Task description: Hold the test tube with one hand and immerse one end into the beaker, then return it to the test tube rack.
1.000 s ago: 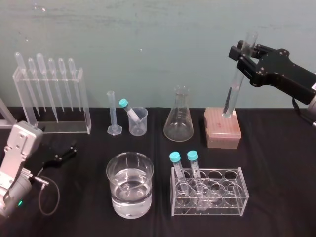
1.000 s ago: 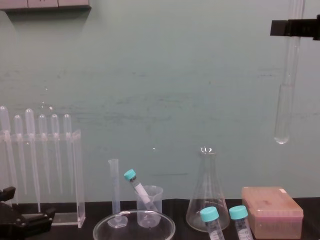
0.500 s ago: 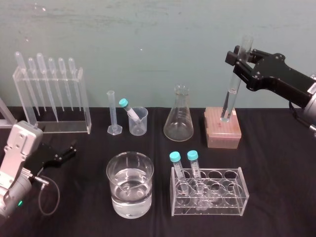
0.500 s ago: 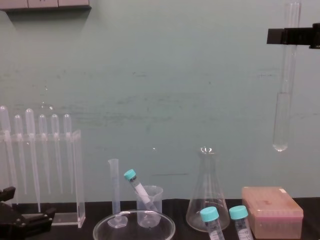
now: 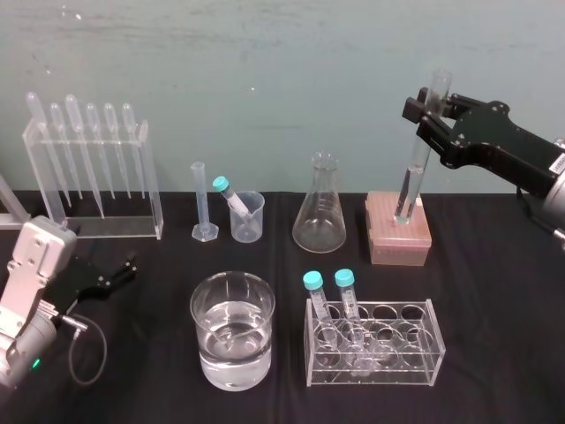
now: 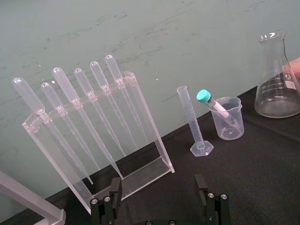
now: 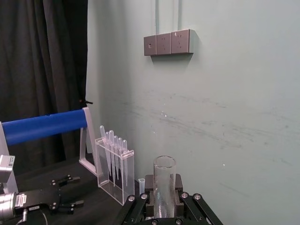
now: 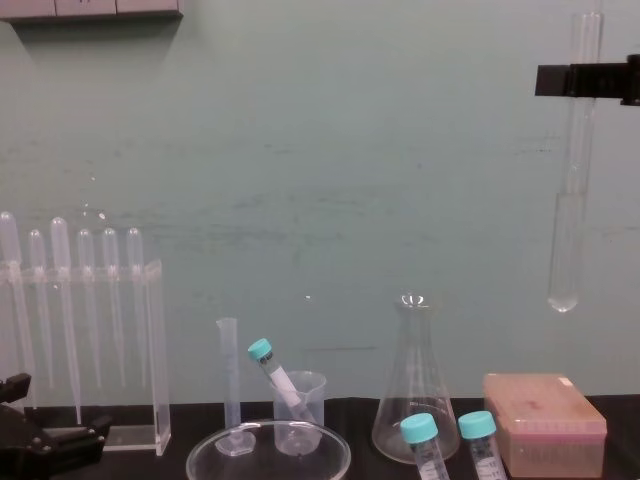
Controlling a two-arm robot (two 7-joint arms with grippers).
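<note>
The test tube [image 5: 413, 177] is held aloft over the pink box [image 5: 399, 238] by the right gripper [image 5: 430, 113] (jaws clenched near its open end), well apart from the beaker [image 5: 250, 221]. The left gripper [image 5: 108, 280] is parked on the bench [image 5: 494, 336], jaws released.

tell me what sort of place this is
Most likely a chemistry lab bench: a rack of pipettes, a conical flask, a test tube rack, and the right gripper holding a test tube aloft; the left gripper sits parked at left.
</note>
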